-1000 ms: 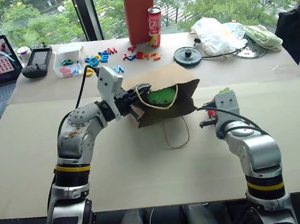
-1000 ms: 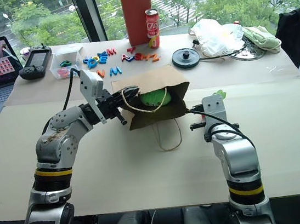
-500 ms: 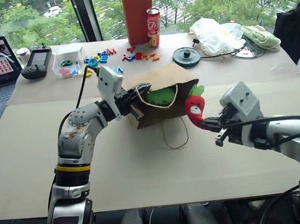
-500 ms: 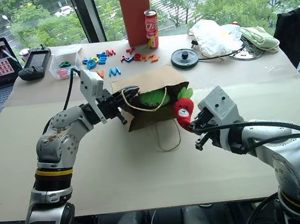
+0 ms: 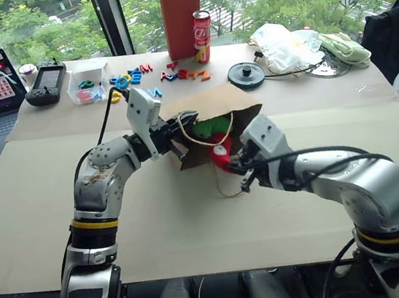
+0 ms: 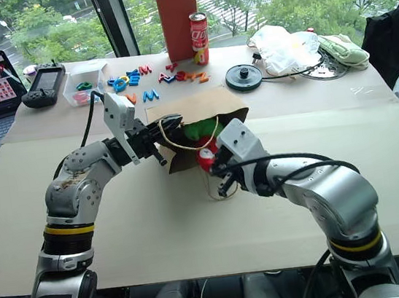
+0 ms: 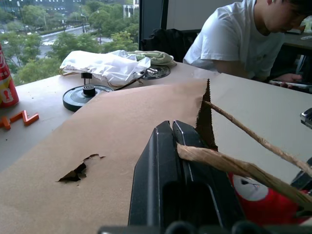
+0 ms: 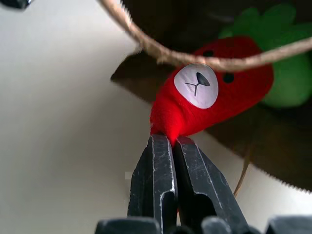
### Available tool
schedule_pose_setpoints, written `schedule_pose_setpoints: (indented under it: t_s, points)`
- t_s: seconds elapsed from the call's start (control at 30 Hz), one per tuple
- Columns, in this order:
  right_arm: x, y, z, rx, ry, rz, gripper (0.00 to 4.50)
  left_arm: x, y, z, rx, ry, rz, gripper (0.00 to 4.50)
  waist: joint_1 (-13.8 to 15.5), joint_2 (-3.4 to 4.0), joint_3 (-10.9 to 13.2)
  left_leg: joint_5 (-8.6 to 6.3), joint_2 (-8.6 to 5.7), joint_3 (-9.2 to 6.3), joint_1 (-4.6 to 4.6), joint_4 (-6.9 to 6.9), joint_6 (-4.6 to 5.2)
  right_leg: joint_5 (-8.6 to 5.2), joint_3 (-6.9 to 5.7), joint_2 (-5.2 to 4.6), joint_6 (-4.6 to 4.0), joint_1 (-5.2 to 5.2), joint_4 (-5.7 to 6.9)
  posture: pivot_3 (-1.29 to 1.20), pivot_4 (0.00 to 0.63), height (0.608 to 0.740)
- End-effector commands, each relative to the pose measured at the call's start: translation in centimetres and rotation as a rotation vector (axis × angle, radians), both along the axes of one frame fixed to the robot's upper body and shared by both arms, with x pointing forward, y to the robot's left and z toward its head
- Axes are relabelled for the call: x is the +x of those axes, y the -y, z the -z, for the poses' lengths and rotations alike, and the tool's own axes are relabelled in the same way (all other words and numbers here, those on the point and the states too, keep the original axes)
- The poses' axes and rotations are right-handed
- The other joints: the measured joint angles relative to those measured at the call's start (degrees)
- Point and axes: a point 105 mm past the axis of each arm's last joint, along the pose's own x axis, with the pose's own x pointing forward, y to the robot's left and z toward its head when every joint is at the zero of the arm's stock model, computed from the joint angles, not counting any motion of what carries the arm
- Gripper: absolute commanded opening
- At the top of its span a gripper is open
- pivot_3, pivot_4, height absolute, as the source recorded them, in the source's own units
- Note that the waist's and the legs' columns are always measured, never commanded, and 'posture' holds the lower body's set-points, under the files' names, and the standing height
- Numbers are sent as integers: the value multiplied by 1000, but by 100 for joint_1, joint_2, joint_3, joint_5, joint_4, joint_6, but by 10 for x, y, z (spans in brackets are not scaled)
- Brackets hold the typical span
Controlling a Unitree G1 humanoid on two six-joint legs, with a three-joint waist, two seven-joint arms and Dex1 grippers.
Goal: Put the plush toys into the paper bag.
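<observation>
Left arm reaching forward and inward, elbow bent, forearm angled toward the middle of the table. Left gripper (image 5: 185, 126) roughly level, black fingers (image 7: 168, 161) pressed together on one twine handle of the paper bag (image 5: 216, 104). Right arm swung across toward the left one, elbow out to the side, forearm nearly level. Right gripper (image 5: 233, 166) tilted slightly downward, fingers (image 8: 163, 170) clamped tight on the pointed tip of the red plush toy (image 8: 214, 95), at the bag's mouth.
</observation>
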Motion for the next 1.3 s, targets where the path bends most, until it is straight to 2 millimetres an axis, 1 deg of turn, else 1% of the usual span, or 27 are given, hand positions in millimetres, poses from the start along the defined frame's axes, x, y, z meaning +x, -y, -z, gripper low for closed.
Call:
schedule_pose_setpoints:
  t_s: [0.03, 0.13, 0.23, 0.37, 0.4, 0.43, 0.5, 0.57, 0.6, 0.67, 0.7, 0.73, 0.9, 1.0, 1.07, 1.13, 1.27, 1.3]
  points:
    - [25, -16, -15, 33, 104, 33, 41, -4, 1, -13, -3, 50, 8, 0, 7, 0, 0, 0, 0, 1, 0, 0, 0, 0, 0, -1, 0, -1, 1, 0, 150, 739]
    - [42, -28, -13, 44, 119, 62, 41, -5, 1, -14, -3, 50, 13, 0, 13, 0, 0, 0, -2, 5, -9, -2, 0, 0, 1, -7, 0, -7, 1, 0, 150, 739]
    - [52, -38, -10, 74, 122, 90, 41, -5, 2, -14, -3, 49, 14, 0, 25, 0, 0, 0, -2, 6, -10, -2, 0, 0, -2, -11, 0, -7, 0, 0, 150, 739]
    - [59, -45, -5, 101, 124, 115, 41, -5, 2, -15, -3, 49, 14, 0, 18, 1, 0, 0, 1, 7, -12, -3, 0, 1, -2, -11, 0, -8, 6, 0, 150, 739]
    - [60, -45, -5, 107, 125, 119, 362, -5, 2, -15, -2, 50, 14, 0, 17, 1, 0, 0, 1, 7, -11, -3, 0, 1, -3, -11, 0, -8, 7, 0, 150, 739]
    - [60, -45, -5, 113, 127, 125, 568, -5, 2, -15, -2, 50, 14, 0, 16, 1, 0, 0, 2, 7, -11, -3, -1, 1, -2, -11, 0, -8, 8, 0, 150, 739]
    - [61, -44, -5, 132, 116, 133, 1119, -5, 2, -15, -2, 50, 12, 0, 14, 1, 0, 0, 3, 7, -11, -3, -1, 1, -3, -10, 0, -8, 9, 0, 150, 739]
    - [60, -42, -6, 148, 110, 133, 1830, -4, 2, -15, -2, 50, 11, 0, 11, 1, 0, 0, 4, 7, -11, -3, -1, 1, -3, -10, 0, -8, 9, 0, 150, 739]
    - [59, -42, -8, 155, 110, 131, 2091, -4, 2, -15, -2, 51, 10, 0, 10, 1, 0, 0, 4, 7, -10, -3, -1, 1, -3, -10, 0, -8, 9, 0, 150, 739]
    - [56, -40, -10, 169, 103, 124, 2760, -4, 2, -15, -1, 50, 9, 0, 12, 1, 0, 0, 4, 7, -10, -4, -1, 1, -3, -10, 0, -9, 9, 0, 150, 739]
    - [55, -39, -11, 172, 100, 122, 3210, -4, 2, -14, -1, 50, 9, 0, 15, 1, 0, 0, 4, 7, -11, -4, -1, 1, -3, -10, -1, -9, 9, 0, 150, 739]
    - [53, -38, -11, 172, 94, 116, 3493, -4, 2, -14, 0, 50, 8, 0, 14, 1, 0, 0, 4, 7, -11, -4, -1, 1, -3, -11, -1, -8, 9, 0, 150, 739]
    - [37, -25, -12, 166, 74, 104, 3493, -4, 2, -13, -1, 49, 7, 0, 17, 1, 0, -1, 4, 6, -11, -7, -1, 1, -4, -11, -1, -8, 9, 0, 150, 739]
    - [21, -22, -8, 158, 44, 71, 3493, -3, 3, -13, 1, 48, 7, 0, 16, 1, 0, -1, 4, 6, -11, -7, -1, 1, -3, -11, -1, -8, 9, 0, 150, 739]
    - [10, -22, 0, 144, 10, 47, 3493, -3, 3, -13, 1, 47, 7, 0, 16, 1, 0, -1, 4, 6, -10, -7, -1, 1, -3, -11, 0, -8, 6, 0, 150, 739]
    - [2, -21, 13, 126, -33, 36, 3493, -3, 3, -13, 0, 48, 7, 0, 12, 1, 0, -1, 5, 6, -10, -7, -1, 1, -3, -10, -1, -8, 4, 0, 150, 739]
    - [-3, -19, 36, 88, -101, 51, 3493, -3, 4, -14, -1, 48, 9, 0, 7, 1, 0, 0, 3, 7, -9, -5, -1, 1, -1, -10, 0, -8, 2, 0, 150, 739]
    - [0, -17, 45, 75, -122, 73, 3493, -3, 4, -14, -2, 48, 10, 0, 7, 1, 0, 0, 3, 7, -9, -5, -1, 1, 0, -10, 0, -8, 2, 0, 150, 739]
